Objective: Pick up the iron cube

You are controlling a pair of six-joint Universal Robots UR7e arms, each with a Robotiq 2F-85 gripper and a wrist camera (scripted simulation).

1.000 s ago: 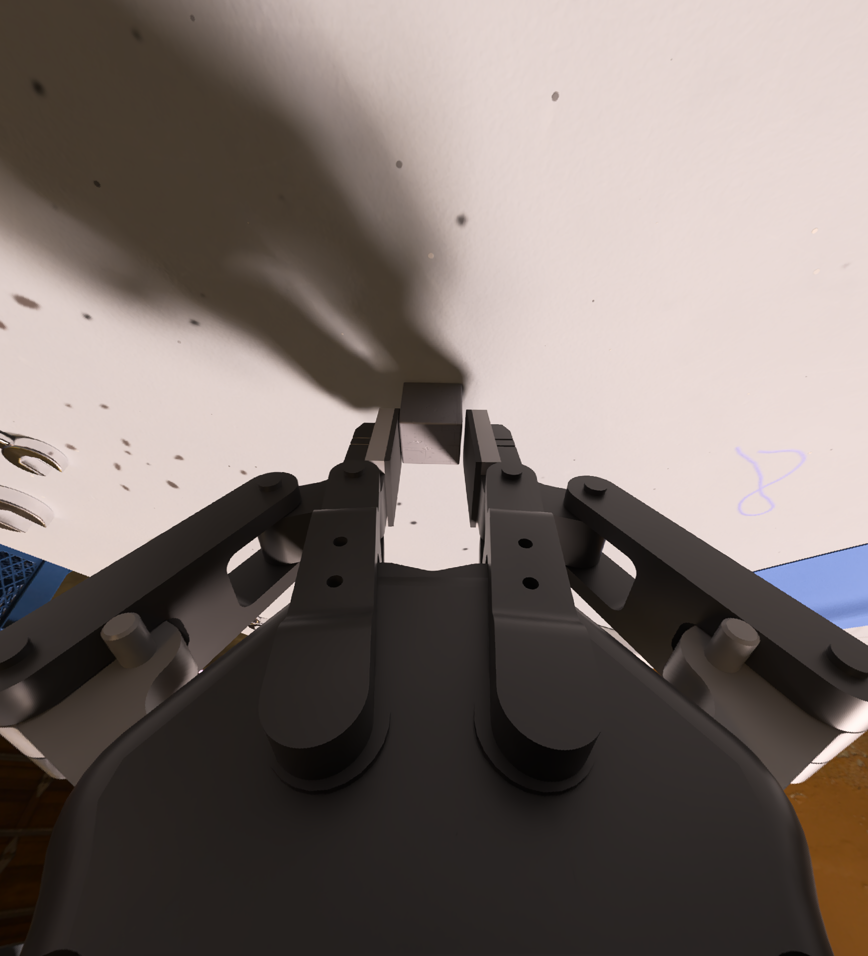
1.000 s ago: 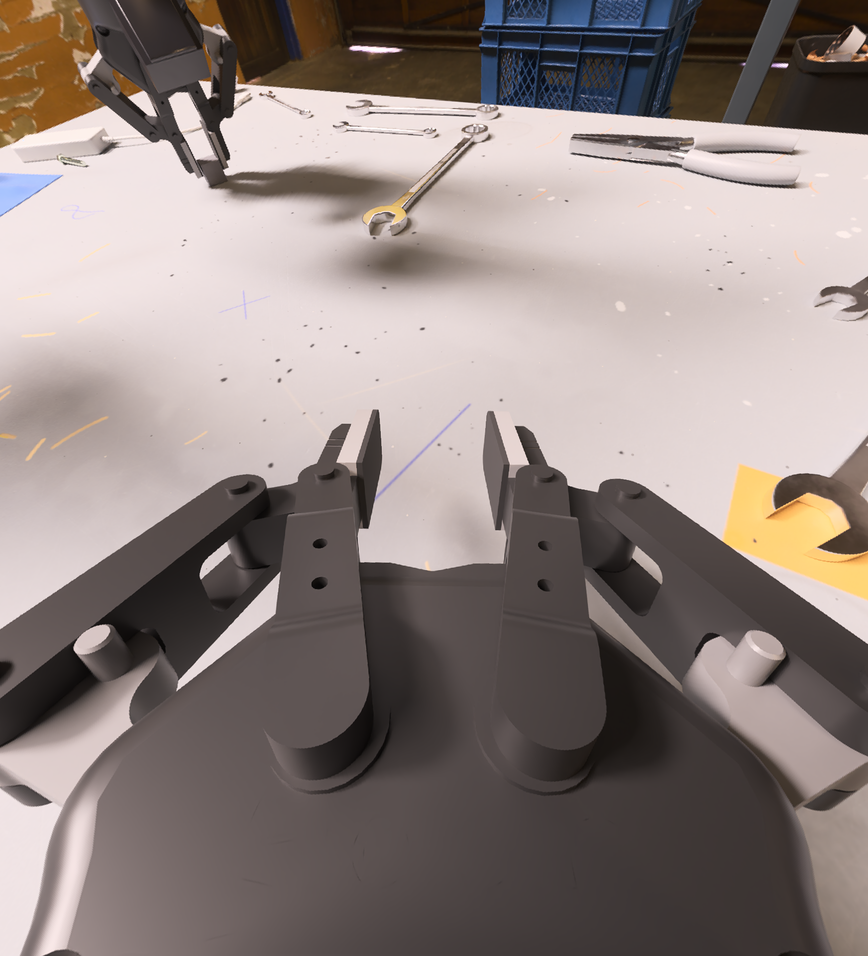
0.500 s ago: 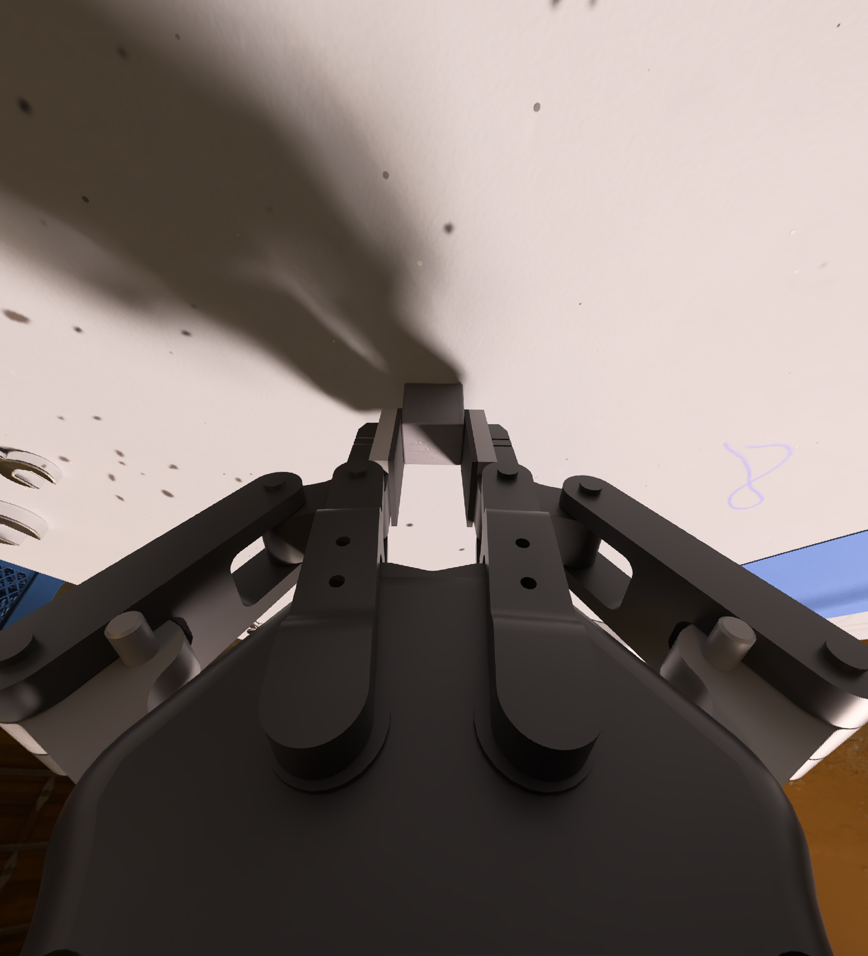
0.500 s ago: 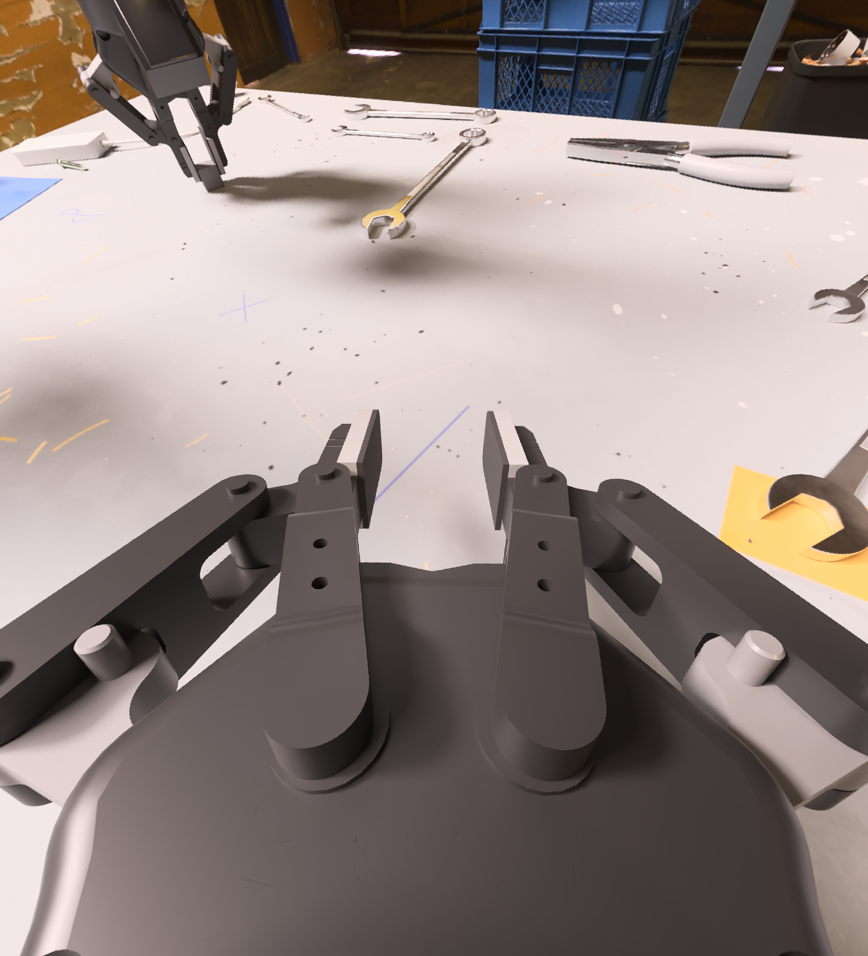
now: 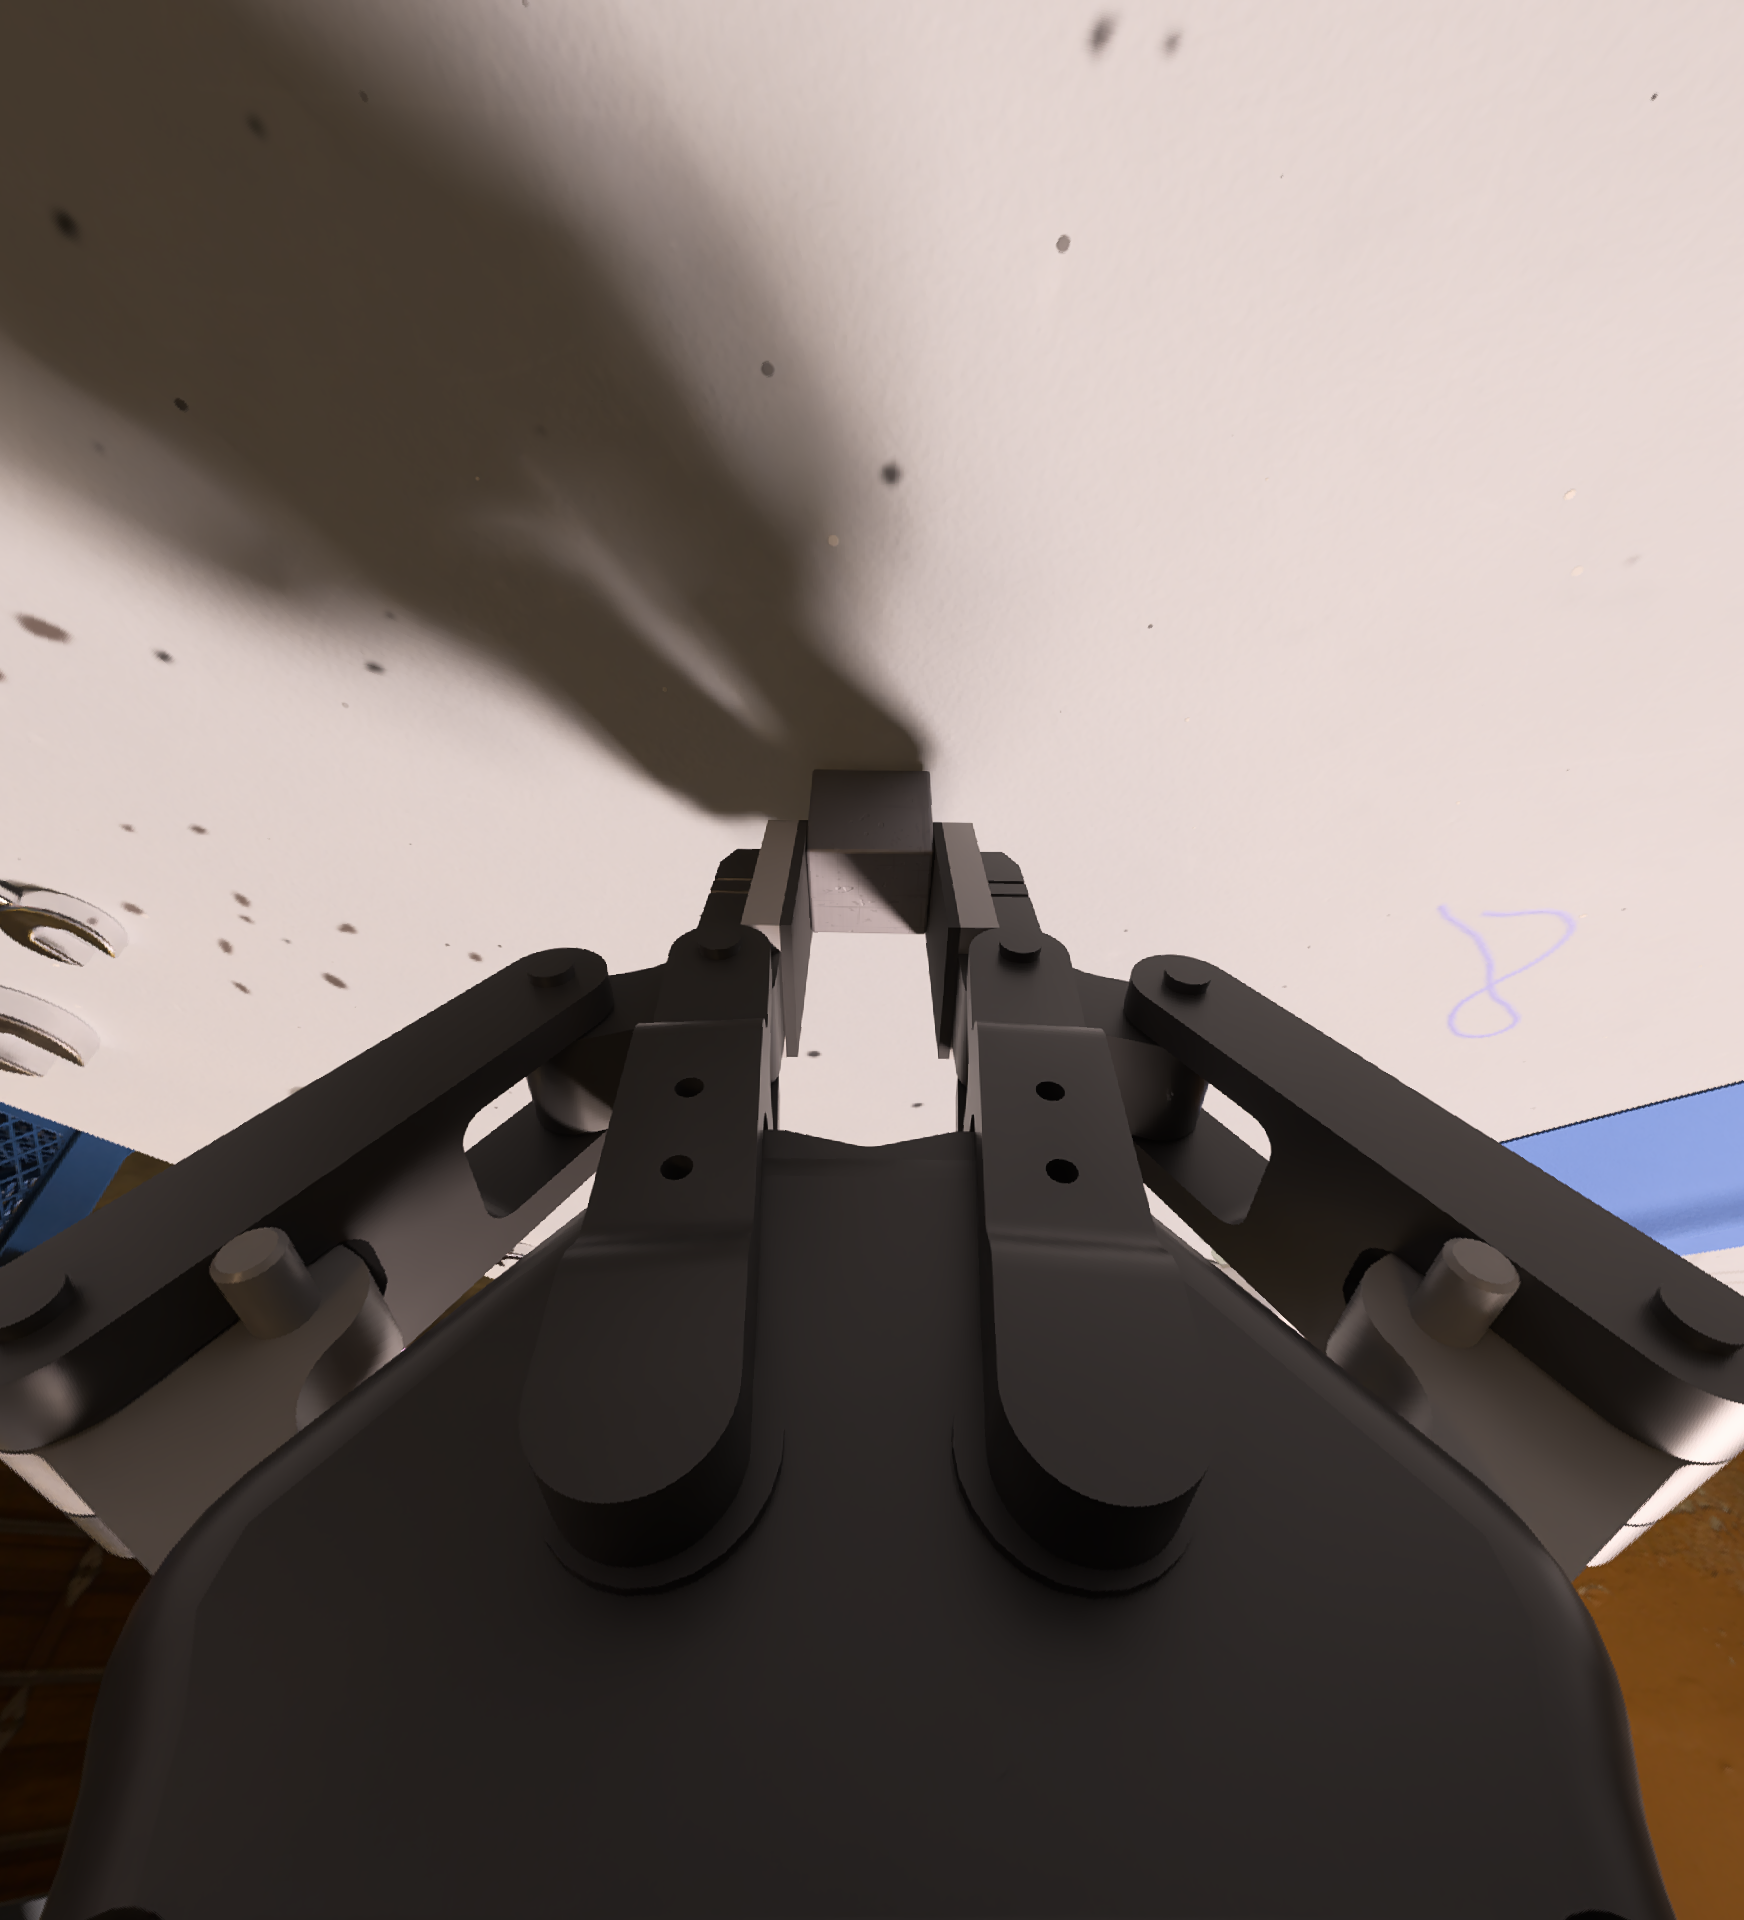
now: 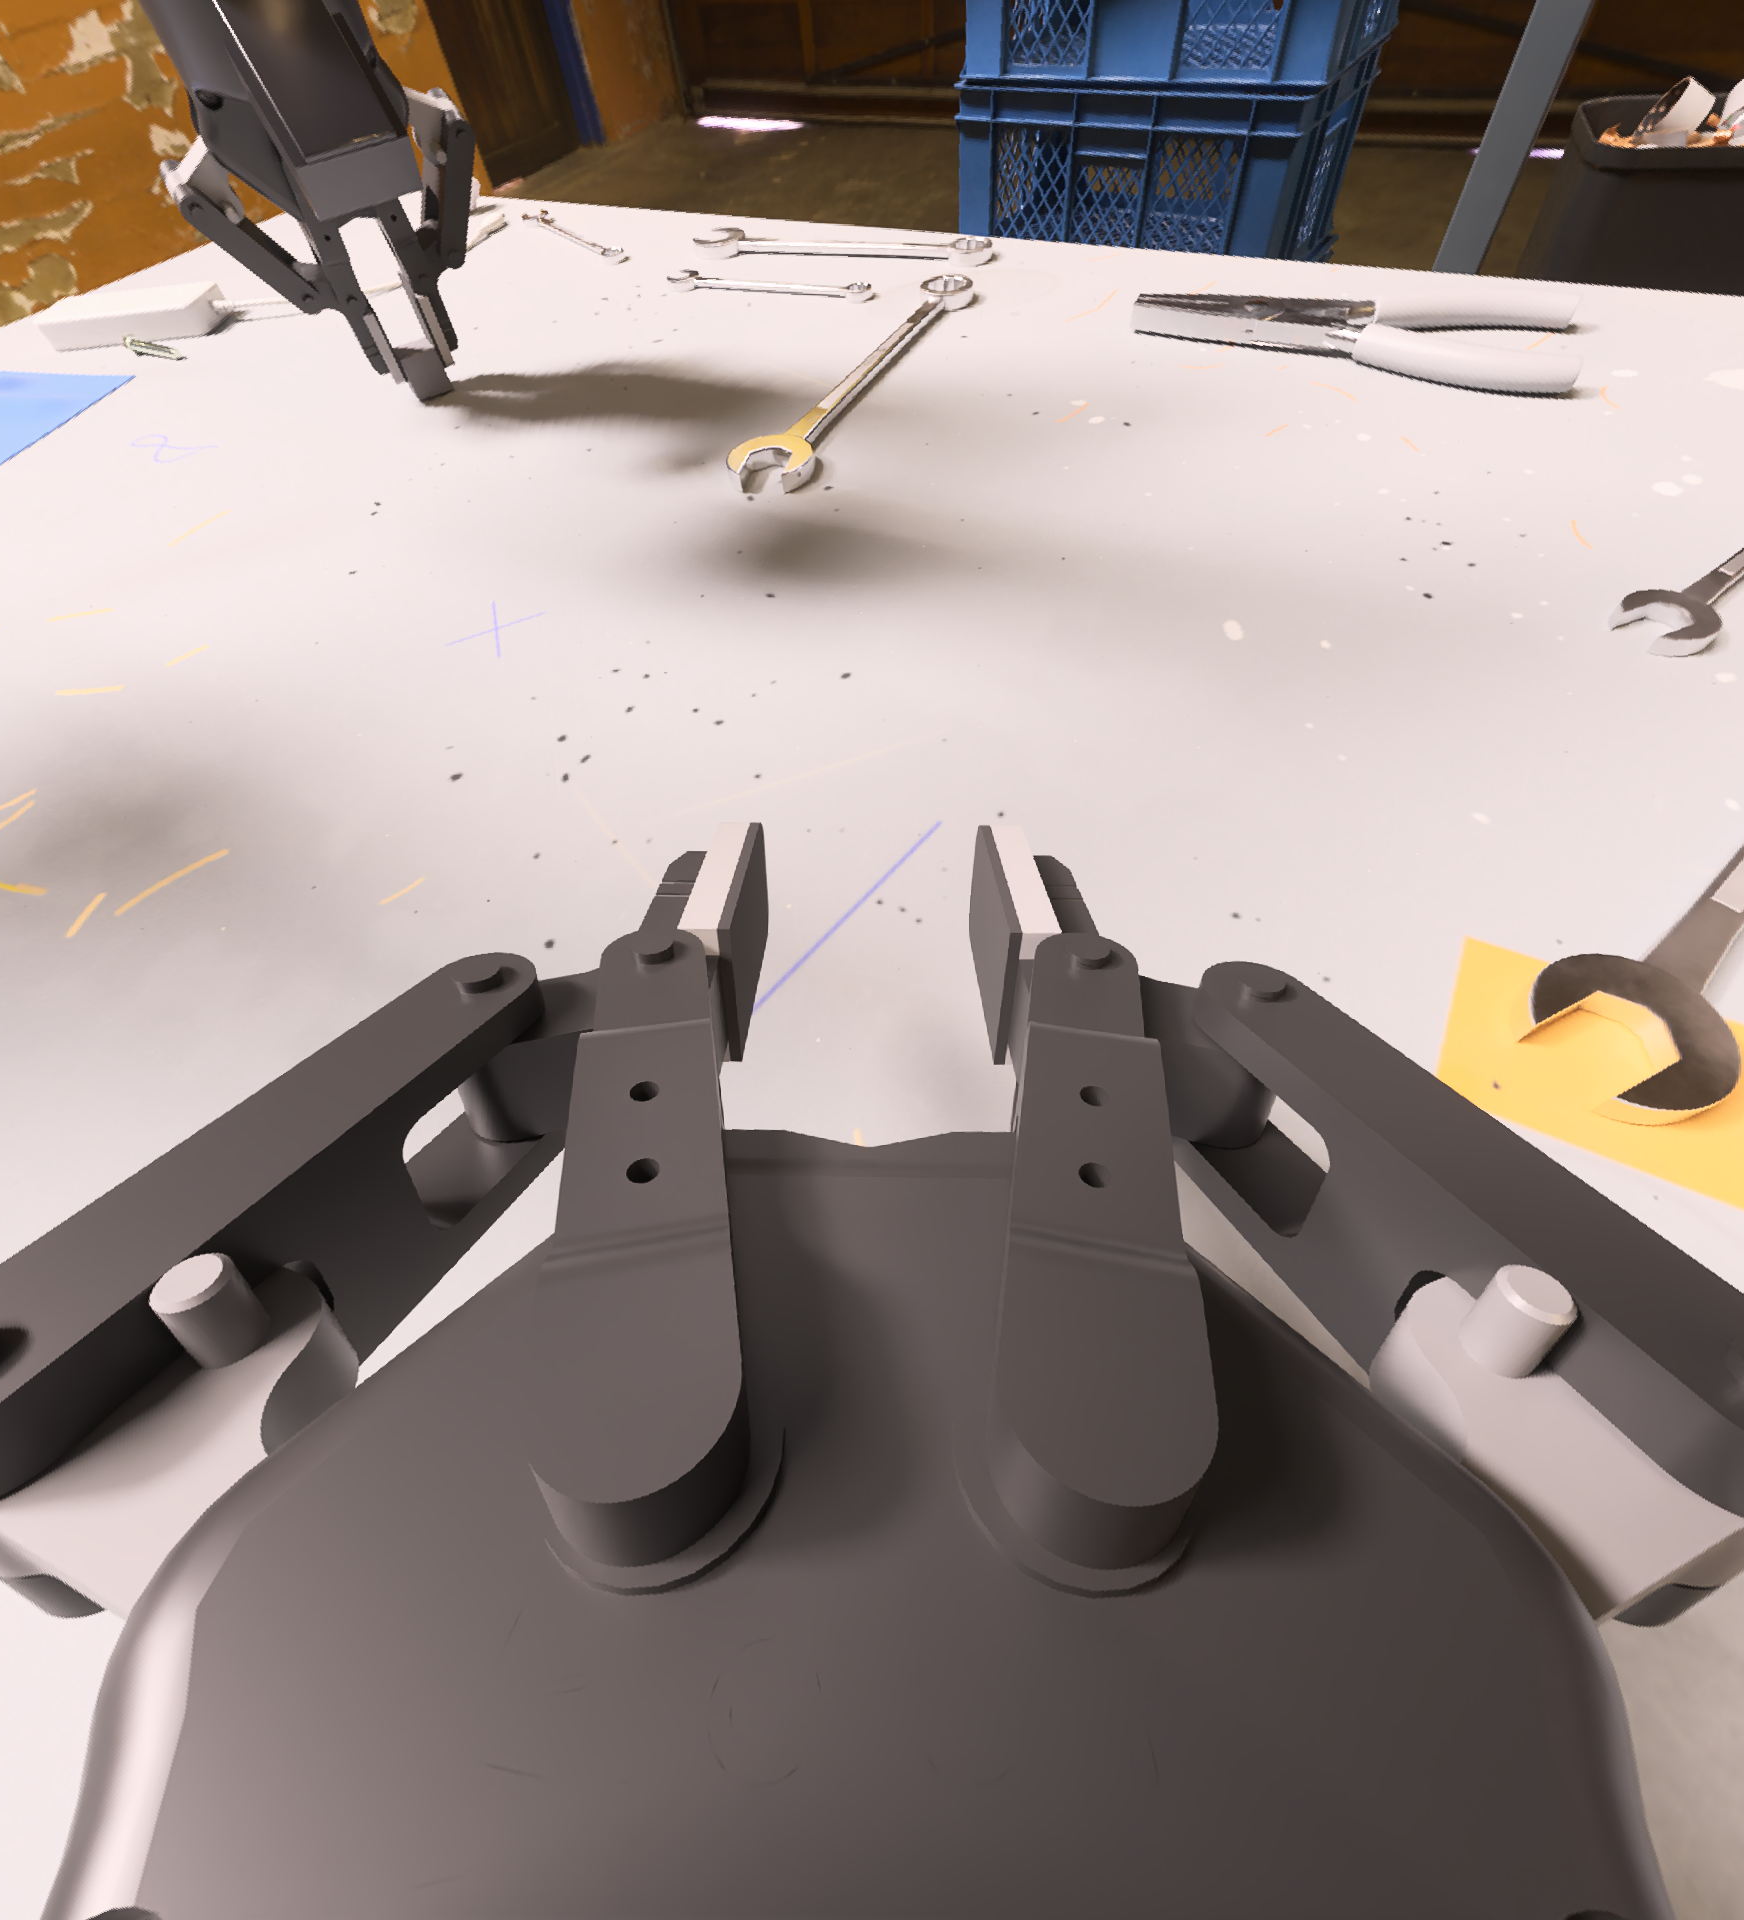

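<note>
Gripping the cube (image 5: pixel 866 852) with our left claw (image 5: pixel 868 883): both pads sit flush on its side faces, so we read it as clenched on the cube. Cube looks to be on the table (image 5: pixel 1367 416) or barely off it; its shadow meets its far edge, so we can't tell if there's daylight underneath. Seen from the right wrist, the same claw (image 6: pixel 418 358) stands near the table's far left corner, cube (image 6: pixel 428 376) at its tips.

Step in hand, our call: grasp made, lift pending. Next move wants a straight vertical pull with squeeze held. Iron should be heavy for its size, and the pads hold only the near part of the cube, so a fast jerk or tilt could let it slip.

Room: nothing touching the cube. Two wrench heads (image 5: pixel 57 925) sit well to the left in the left view, a blue patch (image 6: pixel 6 421) and a white box (image 6: pixel 135 315) off to the other side, all apart from the grasp. Table edge is close behind the left claw, so we go up, not back.

Right claw (image 6: pixel 868 914) is released, fingers apart, nothing between them, hovering over bare table; big wrench (image 6: pixel 1678 987) on a yellow patch lies to its right, out of the way.
</note>
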